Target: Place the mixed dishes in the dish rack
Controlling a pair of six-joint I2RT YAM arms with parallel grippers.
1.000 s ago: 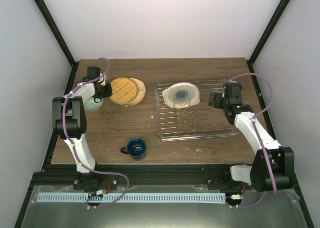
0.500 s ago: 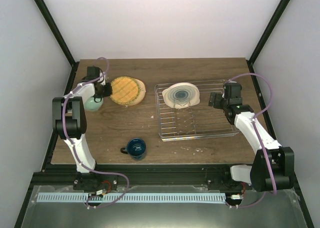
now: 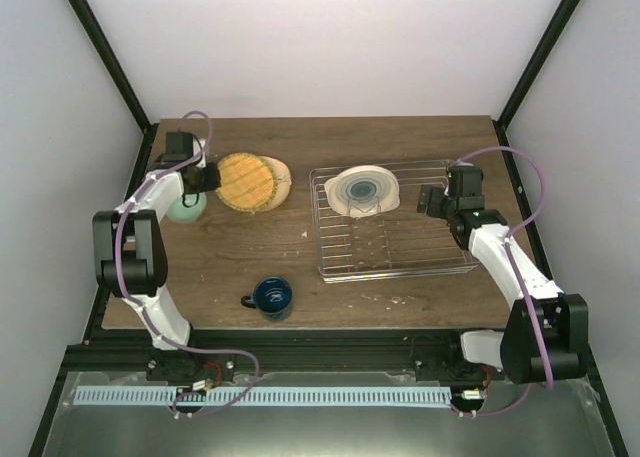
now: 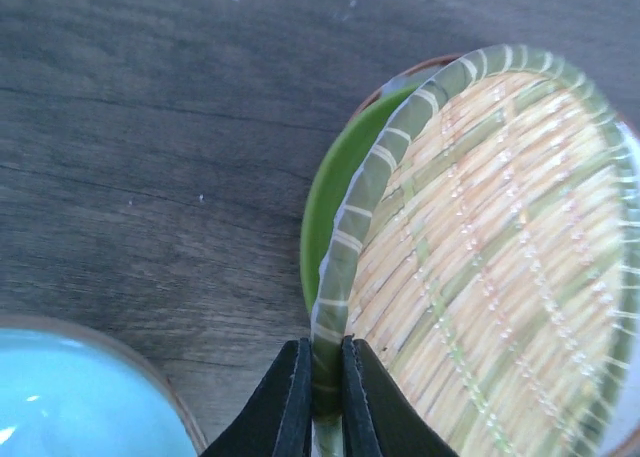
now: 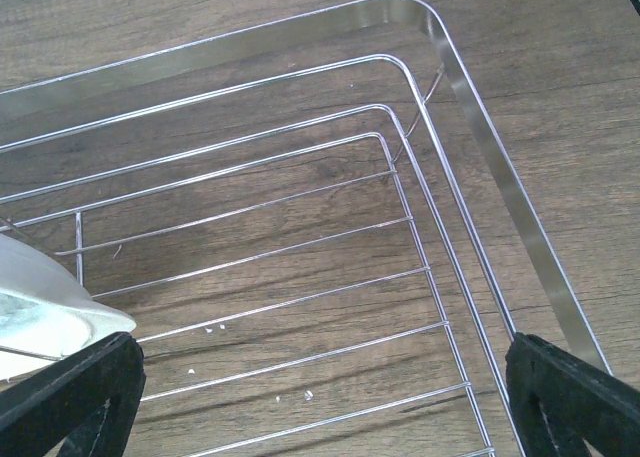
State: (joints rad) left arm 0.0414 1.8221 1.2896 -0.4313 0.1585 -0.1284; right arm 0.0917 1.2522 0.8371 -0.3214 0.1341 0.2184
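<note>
My left gripper [image 3: 207, 178] is shut on the left rim of the yellow-orange woven plate [image 3: 247, 181]. In the left wrist view the fingertips [image 4: 292, 402] pinch that rim, and the plate [image 4: 500, 267] is tilted up over a lime green plate [image 4: 335, 192] and a tan plate's edge [image 3: 283, 176]. The pale mint bowl [image 3: 186, 209] sits just left of the stack, and it also shows in the left wrist view [image 4: 80, 397]. The cream plate with teal rings [image 3: 362, 191] stands in the dish rack [image 3: 440, 267]. My right gripper [image 3: 431, 199] is open and empty over the rack's right part [image 5: 480, 147]. The dark blue mug [image 3: 272, 295] stands at the front.
The cream plate's edge [image 5: 45, 302] shows at the left of the right wrist view. Small white crumbs lie on the wooden table [image 3: 220, 262] under and in front of the rack. Black frame posts and white walls close in the table's sides.
The left arm's elbow has swung left and the yellow-orange plate has shifted slightly left in the gripper. The right arm has not moved.
</note>
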